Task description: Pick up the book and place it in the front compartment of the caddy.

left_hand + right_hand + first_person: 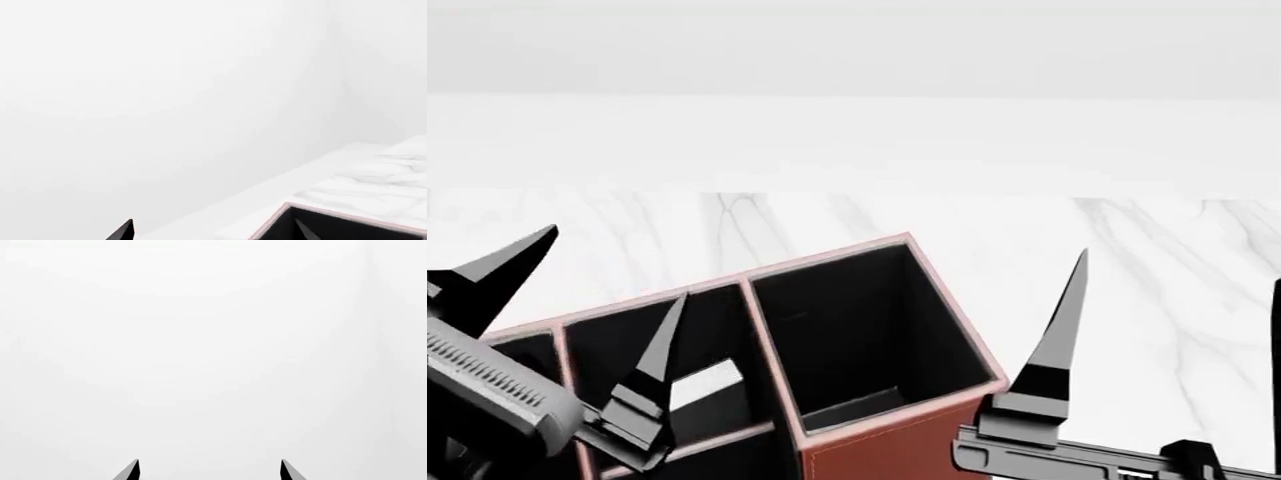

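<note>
Head view: the caddy (874,440) sits at the near centre-left of a white marble table (1148,290) with faint grey veining. Caddy outer wall is reddish-brown with a leather look, rims pinkish and thin, interior matte black. Shape is boxy with straight dividers; a tall square compartment on the right, lower narrower compartments to its left, partly cut by the frame's bottom edge. A pale strip shows inside the near left compartment; cannot tell what it is. No writing, logo or label readable on anything.

Left gripper (614,275) hangs over the caddy's left compartments, its fingers (654,375) black, glossy, tapering to sharp points, spread wide with nothing between them. A ribbed grey metal body sits behind them at the near left.

Right gripper (1174,270) is to the right of the caddy, over bare marble; one pointed black finger stands upright, the other only a sliver at the right frame edge. Fingers apart, empty.

Left wrist view: a caddy corner (287,207) with pink rim and black inside, marble beyond, plain white wall behind. Right wrist view: only two black fingertips (130,471) well apart against blank white.

The book appears in none of the views; where it lies cannot be told.
</note>
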`<state>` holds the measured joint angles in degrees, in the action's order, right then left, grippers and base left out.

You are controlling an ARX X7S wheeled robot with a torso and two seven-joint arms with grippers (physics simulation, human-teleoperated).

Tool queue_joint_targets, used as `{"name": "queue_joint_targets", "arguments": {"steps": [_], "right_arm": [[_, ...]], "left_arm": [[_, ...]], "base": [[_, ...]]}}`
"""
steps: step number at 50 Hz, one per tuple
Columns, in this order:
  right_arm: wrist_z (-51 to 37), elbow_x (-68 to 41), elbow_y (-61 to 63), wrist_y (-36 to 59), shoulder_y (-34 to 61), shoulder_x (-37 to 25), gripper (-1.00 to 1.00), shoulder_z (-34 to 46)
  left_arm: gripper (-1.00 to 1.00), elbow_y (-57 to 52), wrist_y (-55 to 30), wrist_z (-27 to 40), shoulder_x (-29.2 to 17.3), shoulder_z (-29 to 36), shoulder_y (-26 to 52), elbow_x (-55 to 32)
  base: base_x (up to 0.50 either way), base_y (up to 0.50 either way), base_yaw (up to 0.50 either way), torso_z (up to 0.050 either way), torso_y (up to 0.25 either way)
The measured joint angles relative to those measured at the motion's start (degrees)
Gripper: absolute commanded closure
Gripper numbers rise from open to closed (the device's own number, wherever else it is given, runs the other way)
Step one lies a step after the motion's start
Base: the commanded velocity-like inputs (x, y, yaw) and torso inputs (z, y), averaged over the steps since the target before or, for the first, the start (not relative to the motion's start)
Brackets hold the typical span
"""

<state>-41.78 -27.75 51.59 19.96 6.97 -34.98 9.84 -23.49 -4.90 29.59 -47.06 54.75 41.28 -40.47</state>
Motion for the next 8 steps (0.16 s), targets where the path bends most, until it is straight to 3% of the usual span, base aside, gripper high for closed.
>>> {"name": "queue_joint_targets", "arguments": {"steps": [8], "right_arm": [[0.14, 0.29, -0.5, -0.28, -0.02, 0.12, -1.0, 0.47]], "left_arm": [[-1.0, -1.57, 4.32, 2.97, -1.18, -0.93, -3.68, 2.43]], "base": [[0.0, 0.0, 0.0, 0.0, 0.0]]}}
